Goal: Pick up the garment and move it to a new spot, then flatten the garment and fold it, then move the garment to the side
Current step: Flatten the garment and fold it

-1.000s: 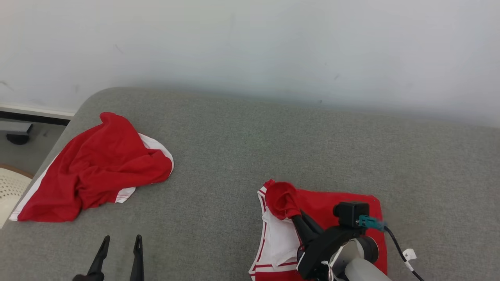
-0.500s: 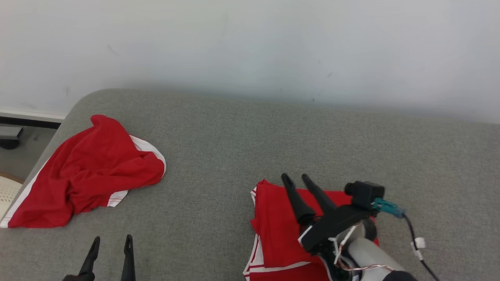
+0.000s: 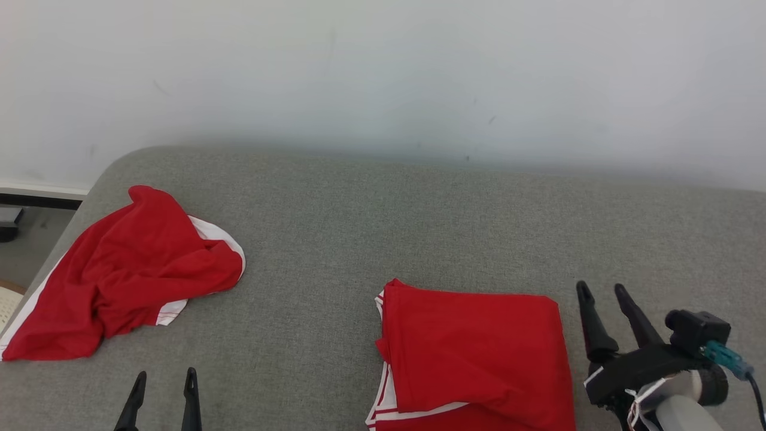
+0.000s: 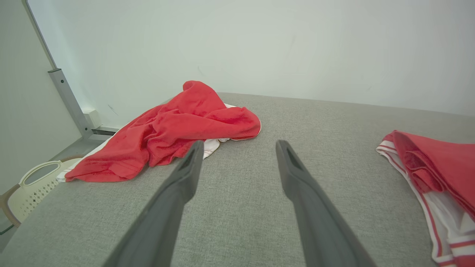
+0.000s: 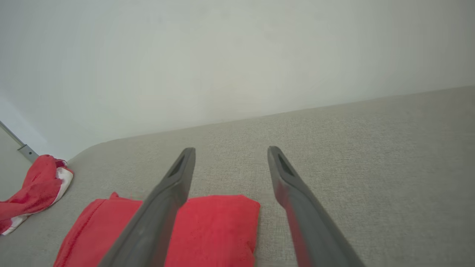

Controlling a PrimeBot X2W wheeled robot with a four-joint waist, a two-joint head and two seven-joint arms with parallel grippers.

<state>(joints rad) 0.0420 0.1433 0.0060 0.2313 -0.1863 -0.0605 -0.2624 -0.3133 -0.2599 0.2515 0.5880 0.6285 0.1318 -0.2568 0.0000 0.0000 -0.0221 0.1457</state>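
Wide and empty, the right gripper (image 3: 600, 289) hovers just right of the folded garment (image 3: 479, 347). The left gripper (image 3: 166, 375), also wide, faces a crumpled garment (image 3: 125, 269); its wrist view adds a basket (image 4: 33, 185), cut off at the edge.

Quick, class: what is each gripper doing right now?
Left gripper: open, holding nothing.
Right gripper: open, empty, beside the folded red fabric garment.
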